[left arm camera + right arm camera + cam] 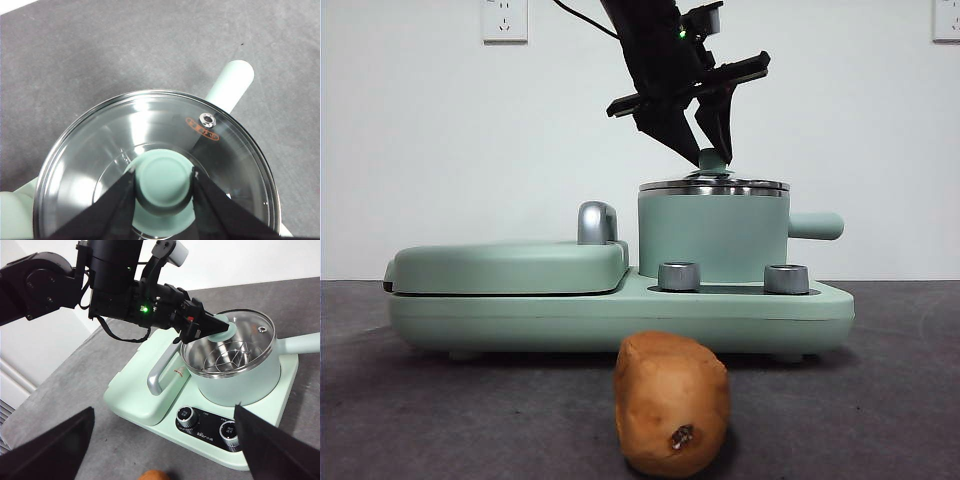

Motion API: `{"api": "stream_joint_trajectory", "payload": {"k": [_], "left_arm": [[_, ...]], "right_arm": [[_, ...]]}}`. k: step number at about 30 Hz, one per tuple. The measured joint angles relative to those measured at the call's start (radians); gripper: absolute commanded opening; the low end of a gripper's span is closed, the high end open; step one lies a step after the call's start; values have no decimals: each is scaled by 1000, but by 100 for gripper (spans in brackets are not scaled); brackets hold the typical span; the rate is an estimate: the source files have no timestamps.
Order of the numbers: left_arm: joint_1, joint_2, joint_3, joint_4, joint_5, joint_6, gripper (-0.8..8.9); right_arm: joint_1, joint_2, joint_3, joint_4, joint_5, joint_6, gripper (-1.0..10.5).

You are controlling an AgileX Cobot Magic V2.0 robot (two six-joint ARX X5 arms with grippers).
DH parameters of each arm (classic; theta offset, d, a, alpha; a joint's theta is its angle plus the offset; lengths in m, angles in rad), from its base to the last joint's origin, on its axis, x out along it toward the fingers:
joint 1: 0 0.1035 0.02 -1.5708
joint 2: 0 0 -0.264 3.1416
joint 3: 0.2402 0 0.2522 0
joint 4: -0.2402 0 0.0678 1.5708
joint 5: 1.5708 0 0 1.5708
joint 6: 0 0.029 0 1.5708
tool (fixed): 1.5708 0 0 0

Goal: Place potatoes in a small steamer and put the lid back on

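**Potato still on the table while the lid rests on the pot**

The potato [672,403] lies on the grey table [420,400] in front of the cooker base [620,310], well apart from the steamer pot [713,235] and touched by neither gripper. The left gripper [705,140] has its jaws closed on the small green knob [164,179] of the glass lid [100,165], which sits on the pot's rim; the right wrist view suggests it lies level.

The grip is the weak point. The knob is round and smooth, and the jaws pinch only its sides, so the lid could swing or slip and clatter onto the rim as it rises. A lid that tilts may also catch the rim and nudge the pot on its base.

The right gripper [160,450] waits with jaws spread wide, high above the table.
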Motion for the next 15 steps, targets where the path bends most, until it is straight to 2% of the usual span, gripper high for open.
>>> {"api": "stream_joint_trajectory", "payload": {"k": [3,5,15], "left_arm": [[0,0,1,-2,0,0,70],[0,0,1,-2,0,3,7],[0,20,62,-61,0,19,8]], "right_arm": [[0,0,0,0,0,0,445],[0,0,0,-1,0,0,445],[0,0,0,-3,0,0,445]]}}
